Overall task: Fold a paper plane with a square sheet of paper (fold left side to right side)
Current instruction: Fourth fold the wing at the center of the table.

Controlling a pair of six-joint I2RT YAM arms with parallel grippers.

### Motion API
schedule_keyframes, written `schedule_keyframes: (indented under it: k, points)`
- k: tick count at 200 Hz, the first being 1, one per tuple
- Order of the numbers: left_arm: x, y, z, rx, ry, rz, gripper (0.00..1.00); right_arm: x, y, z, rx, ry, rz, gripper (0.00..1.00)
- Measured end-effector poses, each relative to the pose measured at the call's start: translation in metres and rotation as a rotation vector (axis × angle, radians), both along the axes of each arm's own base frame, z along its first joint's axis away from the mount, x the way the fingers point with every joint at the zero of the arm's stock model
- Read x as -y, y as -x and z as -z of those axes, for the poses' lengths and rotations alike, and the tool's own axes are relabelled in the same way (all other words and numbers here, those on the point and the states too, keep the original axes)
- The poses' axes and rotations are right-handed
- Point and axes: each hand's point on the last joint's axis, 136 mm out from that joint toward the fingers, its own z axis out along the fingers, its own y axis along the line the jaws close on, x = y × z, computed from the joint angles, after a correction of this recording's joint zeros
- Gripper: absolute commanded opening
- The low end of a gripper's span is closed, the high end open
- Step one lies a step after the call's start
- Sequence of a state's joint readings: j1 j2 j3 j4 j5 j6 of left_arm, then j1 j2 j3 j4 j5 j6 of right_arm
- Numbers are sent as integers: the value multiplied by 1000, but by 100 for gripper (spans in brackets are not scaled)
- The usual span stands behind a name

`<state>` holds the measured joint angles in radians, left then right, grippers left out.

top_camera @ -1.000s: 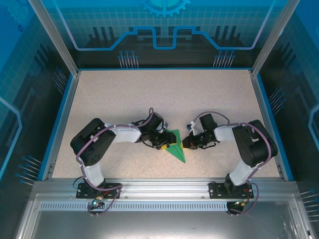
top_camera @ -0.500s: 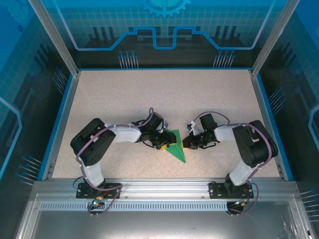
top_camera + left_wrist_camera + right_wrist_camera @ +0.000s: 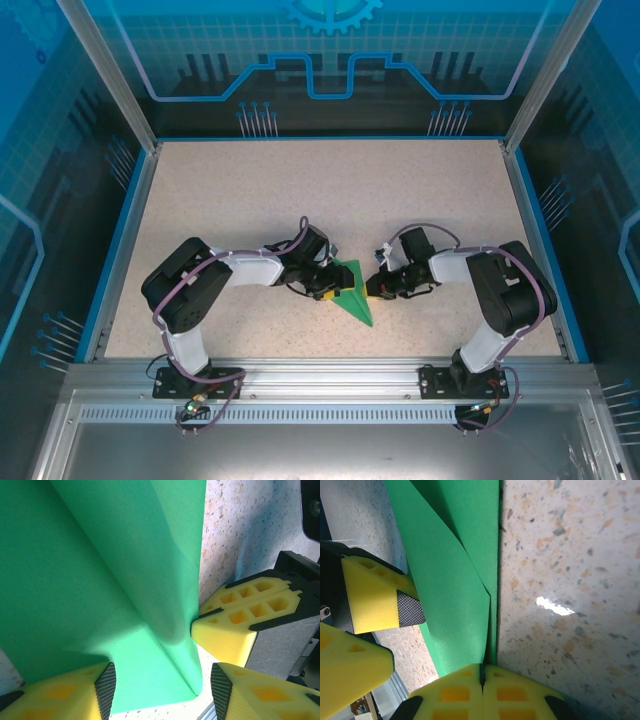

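Note:
The square sheet of paper (image 3: 354,294) is bright green and folded into a pointed shape whose tip points at the table's front edge. It lies between the two arms. My right gripper (image 3: 372,289) is shut on its right edge; in the right wrist view the paper (image 3: 455,580) runs into the closed seam of the gripper (image 3: 481,672). My left gripper (image 3: 326,290) stands open at the paper's left side. Its pads (image 3: 105,686) straddle a raised fold of the paper (image 3: 100,580) without pinching it. The right gripper's yellow fingers (image 3: 245,630) meet that fold's edge.
The speckled table (image 3: 300,190) has a blue rim (image 3: 118,240) at the left, right and back, with dark, blue-patterned walls beyond. An aluminium rail (image 3: 330,375) carrying both arm bases runs along the front. A finger of the left gripper (image 3: 370,597) sits close beside the paper.

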<state>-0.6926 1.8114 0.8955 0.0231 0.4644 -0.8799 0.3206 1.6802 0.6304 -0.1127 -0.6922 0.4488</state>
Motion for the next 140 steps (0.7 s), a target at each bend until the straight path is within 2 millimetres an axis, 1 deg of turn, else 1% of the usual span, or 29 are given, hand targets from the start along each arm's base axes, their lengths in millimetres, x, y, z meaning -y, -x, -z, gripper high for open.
schedule_keyframes:
  k: [27,53,89,106,118,140]
  points:
    - [-3,0,-1,26,-30,8,57,0,0,0,-7,4,2,1]
    - [-7,-2,-7,45,-61,11,49,0,0,0,-9,7,1,1]
    - [6,-14,-27,91,-21,29,33,-1,0,0,-11,23,-4,1]
    - [15,-20,-34,105,10,45,28,-2,1,0,-11,27,-7,1]
    - [21,-23,-33,99,22,53,26,-2,1,0,-10,30,-8,1]
    - [27,-26,-25,80,29,65,26,-2,1,0,-12,34,-10,1]
